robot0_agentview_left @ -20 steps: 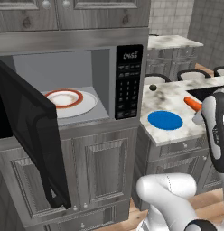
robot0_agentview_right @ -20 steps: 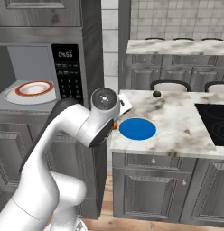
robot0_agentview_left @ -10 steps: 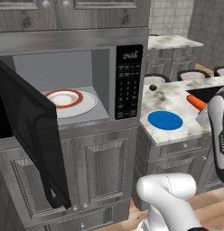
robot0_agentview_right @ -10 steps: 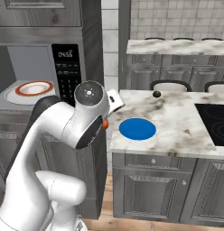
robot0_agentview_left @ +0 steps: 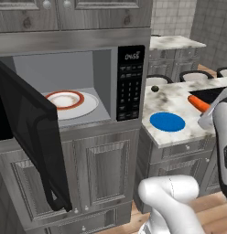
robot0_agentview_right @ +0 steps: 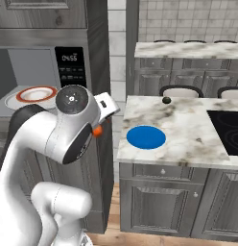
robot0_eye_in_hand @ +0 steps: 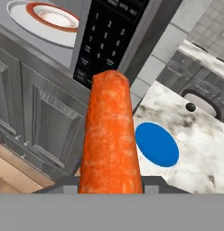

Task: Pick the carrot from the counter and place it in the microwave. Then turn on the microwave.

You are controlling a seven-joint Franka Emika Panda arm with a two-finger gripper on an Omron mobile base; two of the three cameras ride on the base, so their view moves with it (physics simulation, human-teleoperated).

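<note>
Grey wood-panelled kitchen, marble counter (robot0_agentview_right: 188,129) to the right, built-in microwave (robot0_agentview_left: 88,87) to the left with door (robot0_agentview_left: 33,141) swung wide open. Nearest in the hand view: carrot (robot0_eye_in_hand: 109,135), clamped in the gripper (robot0_eye_in_hand: 110,187), lifted off the counter and hanging in the air between counter edge and microwave. Just beyond, a blue plate (robot0_agentview_right: 146,137) on the marble; farther back, a small dark knob-like object (robot0_agentview_right: 166,100), too small to name. Inside the microwave, a white plate with a red rim (robot0_agentview_left: 72,103). Step in hand, by judgement: carrying toward the opening. Next: swing left, past the keypad (robot0_agentview_left: 130,89), then lower onto that plate. Display reads roughly "04:55"; keypad digits visible but blurred.
</note>
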